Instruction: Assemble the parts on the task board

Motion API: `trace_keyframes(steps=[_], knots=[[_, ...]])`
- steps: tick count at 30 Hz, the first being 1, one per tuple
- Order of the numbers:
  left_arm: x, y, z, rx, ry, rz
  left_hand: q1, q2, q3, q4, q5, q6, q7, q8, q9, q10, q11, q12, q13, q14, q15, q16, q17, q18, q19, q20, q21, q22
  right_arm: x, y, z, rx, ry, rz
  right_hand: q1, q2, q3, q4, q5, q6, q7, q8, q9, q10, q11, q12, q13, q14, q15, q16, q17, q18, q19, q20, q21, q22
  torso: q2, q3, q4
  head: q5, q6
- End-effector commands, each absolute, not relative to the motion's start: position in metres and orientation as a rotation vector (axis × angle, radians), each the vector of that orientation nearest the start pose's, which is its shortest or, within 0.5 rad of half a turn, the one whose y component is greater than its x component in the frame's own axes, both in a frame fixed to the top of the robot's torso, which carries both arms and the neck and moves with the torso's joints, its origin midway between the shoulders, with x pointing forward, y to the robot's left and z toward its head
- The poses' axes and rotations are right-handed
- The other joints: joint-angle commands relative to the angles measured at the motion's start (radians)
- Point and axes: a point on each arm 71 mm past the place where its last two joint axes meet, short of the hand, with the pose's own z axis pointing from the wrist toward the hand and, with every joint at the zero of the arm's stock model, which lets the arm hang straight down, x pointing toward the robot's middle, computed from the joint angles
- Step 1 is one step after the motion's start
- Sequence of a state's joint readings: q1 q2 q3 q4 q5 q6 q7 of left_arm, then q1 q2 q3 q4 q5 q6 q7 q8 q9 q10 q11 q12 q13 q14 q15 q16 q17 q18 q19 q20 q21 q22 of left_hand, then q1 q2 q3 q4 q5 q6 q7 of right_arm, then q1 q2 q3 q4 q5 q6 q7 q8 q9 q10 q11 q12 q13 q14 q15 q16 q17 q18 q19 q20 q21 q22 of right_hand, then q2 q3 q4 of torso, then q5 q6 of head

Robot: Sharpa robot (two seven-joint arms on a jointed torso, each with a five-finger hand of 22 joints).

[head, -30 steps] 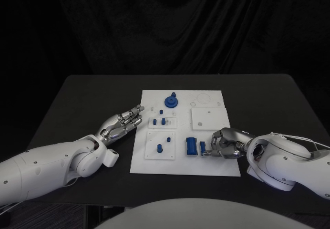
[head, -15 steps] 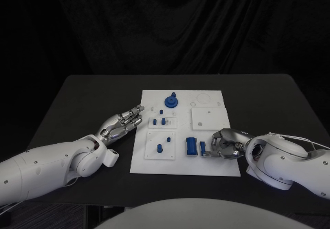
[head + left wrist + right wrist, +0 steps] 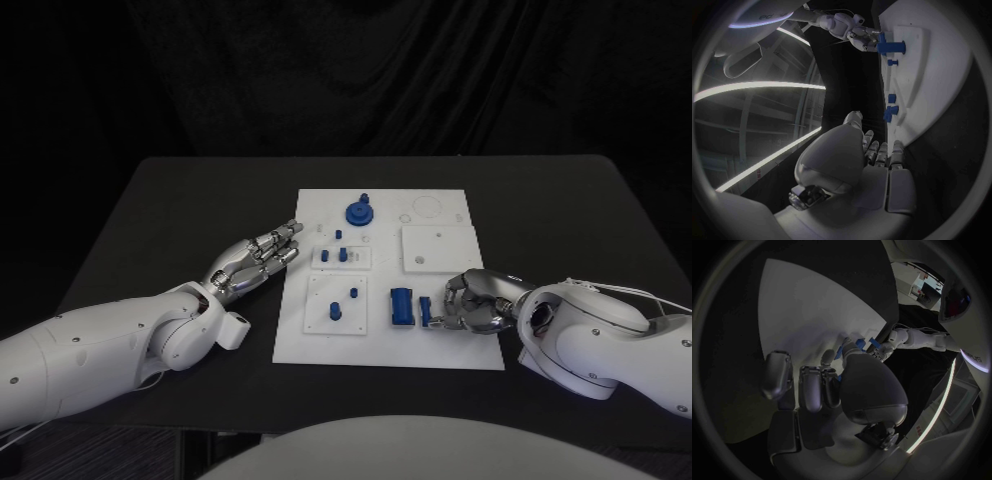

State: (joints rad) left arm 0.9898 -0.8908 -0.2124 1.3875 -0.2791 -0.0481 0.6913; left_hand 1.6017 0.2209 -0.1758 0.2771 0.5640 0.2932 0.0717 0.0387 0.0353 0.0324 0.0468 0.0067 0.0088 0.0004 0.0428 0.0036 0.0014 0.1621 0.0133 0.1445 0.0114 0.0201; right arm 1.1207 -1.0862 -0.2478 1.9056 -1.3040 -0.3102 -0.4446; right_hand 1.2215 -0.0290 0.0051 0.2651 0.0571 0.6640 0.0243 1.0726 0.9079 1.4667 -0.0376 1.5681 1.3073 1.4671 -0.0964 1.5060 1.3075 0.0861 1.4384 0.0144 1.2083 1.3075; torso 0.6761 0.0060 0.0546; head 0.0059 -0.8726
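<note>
Assembly is judged partly done. On the task board (image 3: 450,355), a blue gear (image 3: 358,211) and small blue pegs (image 3: 335,256) stand seated. The right hand (image 3: 473,303) is beside a blue part (image 3: 427,305) near the board's near edge. The left hand (image 3: 261,255) rests released beside the board's left edge.

Both arms wear smooth, glossy white shells, rounded and bulbous toward the wrists. Each ends in a silver metal robot hand, left (image 3: 257,258) and right (image 3: 473,301), with segmented fingers showing dark gaps between links. A thin pale cable (image 3: 623,290) loops over the right forearm shell. Small dark screw dots mark the left arm's shell.
</note>
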Motion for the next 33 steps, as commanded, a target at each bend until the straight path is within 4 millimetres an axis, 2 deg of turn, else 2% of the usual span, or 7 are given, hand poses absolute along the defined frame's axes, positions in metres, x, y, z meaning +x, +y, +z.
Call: trace_keyframes(steps=[1,12,15,22,29,31,33], knots=[[0.415,0.257,-0.31,-0.811,1.534,-1.709,0.012,-0.001,0.004,0.0,0.003,0.002,0.006,-0.001,0.0,0.001,0.005,0.001,-0.001,0.0,0.009,-0.004,-0.001,0.009,0.0,0.008,-0.001,0.001,0.354,-0.226,-0.26,0.132,2.049,0.553,0.0,-0.011,-0.009,0.004,-0.008,0.001,-0.008,0.005,0.002,0.104,-0.01,0.003,0.264,0.064,-0.007,0.001,0.096,-0.009,0.003,-0.005,0.008,0.161,0.0,0.0001,0.0003,0.002,0.0],[0.409,0.257,-0.306,-0.815,1.528,-1.697,0.014,-0.004,0.004,-0.001,0.006,0.007,0.007,0.0,0.001,0.002,0.004,0.001,-0.001,0.0,0.008,-0.004,-0.001,0.009,0.0,0.007,-0.001,0.001,0.364,-0.231,-0.212,0.062,1.69,0.811,-0.002,-0.033,-0.007,0.027,-0.008,0.015,-0.018,0.001,0.0,0.104,-0.02,0.003,0.264,0.079,-0.017,0.021,0.147,-0.024,0.032,-0.014,0.082,0.182,0.0,0.0018,-0.0009,-0.007,0.0],[0.408,0.256,-0.301,-0.814,1.524,-1.695,0.014,-0.005,0.004,0.0,0.006,0.012,0.007,0.001,0.002,0.003,0.004,0.001,-0.001,0.0,0.006,-0.004,-0.001,0.009,0.0,0.006,-0.001,0.001,0.37,-0.228,-0.194,0.034,1.566,0.939,0.1,0.071,0.072,0.025,0.132,-0.003,-0.004,-0.109,-0.077,0.104,-0.008,0.003,0.264,0.041,-0.004,-0.034,0.022,-0.008,-0.007,-0.008,0.004,0.16,-0.001,0.0014,-0.0012,-0.014,0.0],[0.417,0.251,-0.275,-0.76,1.475,-1.716,0.009,-0.007,0.002,0.009,0.001,0.015,0.005,0.002,0.002,0.005,-0.001,0.002,0.0,0.0,-0.007,-0.004,-0.001,0.007,0.001,-0.011,0.0,0.002,0.39,-0.23,-0.16,0.037,1.331,1.086,0.173,0.059,0.133,0.025,0.251,0.021,0.019,-0.19,-0.162,-0.121,0.022,-0.15,0.048,-0.11,0.026,-0.244,-0.33,0.046,-0.17,0.025,-0.326,0.064,-0.009,0.0034,-0.0067,-0.015,0.0],[0.431,0.247,-0.249,-0.69,1.391,-1.719,-0.026,-0.003,-0.012,0.016,-0.014,-0.036,-0.013,-0.008,-0.005,0.01,-0.024,0.002,0.0,0.0,-0.038,-0.004,-0.001,-0.017,-0.004,-0.066,-0.004,-0.005,0.412,-0.234,-0.157,0.177,1.293,1.183,0.039,0.053,0.198,0.017,0.298,-0.021,0.135,-0.366,-0.339,-0.69,0.14,-0.793,-0.571,-0.496,0.162,-0.85,-0.855,0.07,-0.48,0.13,-0.941,-0.245,-0.026,0.0085,-0.0242,0.002,0.0],[0.434,0.246,-0.247,-0.691,1.37,-1.719,-0.06,0.003,-0.028,0.017,-0.028,-0.091,-0.047,-0.014,-0.01,0.008,-0.053,0.002,0.0,0.0,-0.057,-0.004,-0.001,-0.014,-0.004,-0.08,-0.004,-0.005,0.418,-0.234,-0.16,0.228,1.32,1.236,-0.044,0.073,0.176,0.017,0.291,-0.096,0.21,-0.5,-0.436,-0.906,0.242,-0.978,-0.691,-0.742,0.269,-1.038,-0.959,0.022,-0.656,0.193,-1.102,-0.355,-0.035,0.0118,-0.0352,0.011,0.0],[0.438,0.244,-0.246,-0.707,1.348,-1.727,-0.083,0.008,-0.042,0.017,-0.044,-0.12,-0.125,-0.016,-0.012,0.001,-0.065,0.001,-0.001,0.0,-0.059,-0.004,-0.001,-0.009,-0.004,-0.077,-0.004,-0.006,0.423,-0.235,-0.165,0.291,1.356,1.297,-0.108,0.081,0.126,0.018,0.352,-0.182,0.213,-0.614,-0.517,-1.071,0.32,-1.109,-0.792,-0.92,0.344,-1.159,-1.038,-0.02,-0.826,0.238,-1.154,-0.46,-0.041,0.0152,-0.044,0.021,0.0]])
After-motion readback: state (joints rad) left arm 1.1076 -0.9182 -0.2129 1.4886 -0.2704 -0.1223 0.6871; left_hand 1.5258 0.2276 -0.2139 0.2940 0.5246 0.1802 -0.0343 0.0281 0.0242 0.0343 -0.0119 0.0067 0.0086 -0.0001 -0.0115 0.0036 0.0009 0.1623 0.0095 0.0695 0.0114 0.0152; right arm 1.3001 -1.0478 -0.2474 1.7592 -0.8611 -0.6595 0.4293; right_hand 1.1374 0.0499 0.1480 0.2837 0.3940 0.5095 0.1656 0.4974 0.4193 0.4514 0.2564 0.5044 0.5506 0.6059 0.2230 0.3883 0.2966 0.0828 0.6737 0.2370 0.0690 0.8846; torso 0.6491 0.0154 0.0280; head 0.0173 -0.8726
